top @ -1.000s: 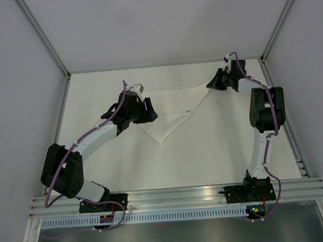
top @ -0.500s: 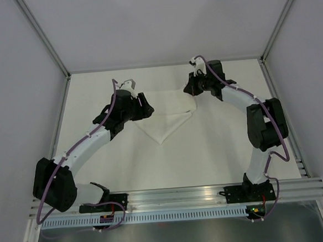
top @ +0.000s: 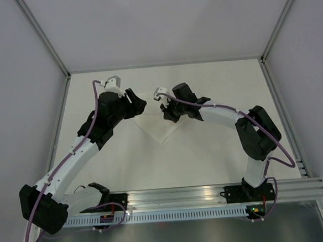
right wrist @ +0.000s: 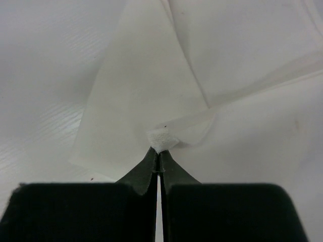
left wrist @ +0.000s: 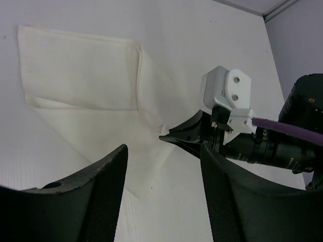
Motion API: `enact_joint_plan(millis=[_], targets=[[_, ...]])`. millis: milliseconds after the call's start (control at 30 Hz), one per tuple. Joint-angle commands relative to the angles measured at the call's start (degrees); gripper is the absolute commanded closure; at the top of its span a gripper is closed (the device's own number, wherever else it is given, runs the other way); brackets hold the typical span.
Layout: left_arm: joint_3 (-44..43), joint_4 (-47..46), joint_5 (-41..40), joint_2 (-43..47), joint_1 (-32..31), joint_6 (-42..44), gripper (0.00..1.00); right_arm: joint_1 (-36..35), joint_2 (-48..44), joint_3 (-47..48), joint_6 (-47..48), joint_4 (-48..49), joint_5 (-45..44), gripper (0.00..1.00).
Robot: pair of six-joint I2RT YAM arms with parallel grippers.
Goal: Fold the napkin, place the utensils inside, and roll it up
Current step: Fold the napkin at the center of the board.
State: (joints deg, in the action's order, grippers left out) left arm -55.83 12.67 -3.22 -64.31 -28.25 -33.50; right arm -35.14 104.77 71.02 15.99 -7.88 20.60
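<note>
The white napkin (top: pixel 160 130) lies partly folded at mid-table, one point toward the near edge. My right gripper (top: pixel 164 112) is shut on a corner of the napkin (right wrist: pixel 151 91), and a small tuft of cloth bulges just past the tips of the right gripper (right wrist: pixel 160 151). My left gripper (top: pixel 140 103) hovers open at the cloth's left edge with nothing between its fingers. In the left wrist view the left gripper (left wrist: pixel 164 166) stands over the napkin (left wrist: pixel 83 75), and the right gripper (left wrist: pixel 177 137) pinches a fold. The utensils are out of view.
Metal frame rails run along the near edge (top: pixel 178 194) and the right side (top: pixel 284 118) of the white table. Grey walls close in the left, back and right. Both arms reach in over the middle, their wrists close together.
My right arm has swept left from the far right corner to mid-table, dragging the napkin corner over the cloth. My left gripper has shifted slightly left and farther back, still open.
</note>
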Motion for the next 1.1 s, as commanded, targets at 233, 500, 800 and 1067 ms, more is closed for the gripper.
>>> enact_joint_plan(millis=[233, 500, 800, 1067], targets=[[-0.68, 2.8, -1.96, 2.79, -0.23, -2.01, 0.35, -5.64, -1.5, -2.03, 8.71, -0.21, -2.58, 1.0], [-0.94, 2.98, -2.23, 2.53, -0.23, -2.01, 0.35, -8.02, -1.41, -5.19, 11.26, 0.67, -2.67, 1.0], [-0.77, 2.98, -2.93, 2.53, -0.23, -2.19, 0.35, -9.43, -0.89, -5.46, 11.35, 1.46, -2.58, 0.95], [-0.59, 3.15, -3.28, 3.23, -0.23, -1.84, 0.34, -9.6, 0.08, -4.06, 10.2, 0.67, 0.48, 0.8]])
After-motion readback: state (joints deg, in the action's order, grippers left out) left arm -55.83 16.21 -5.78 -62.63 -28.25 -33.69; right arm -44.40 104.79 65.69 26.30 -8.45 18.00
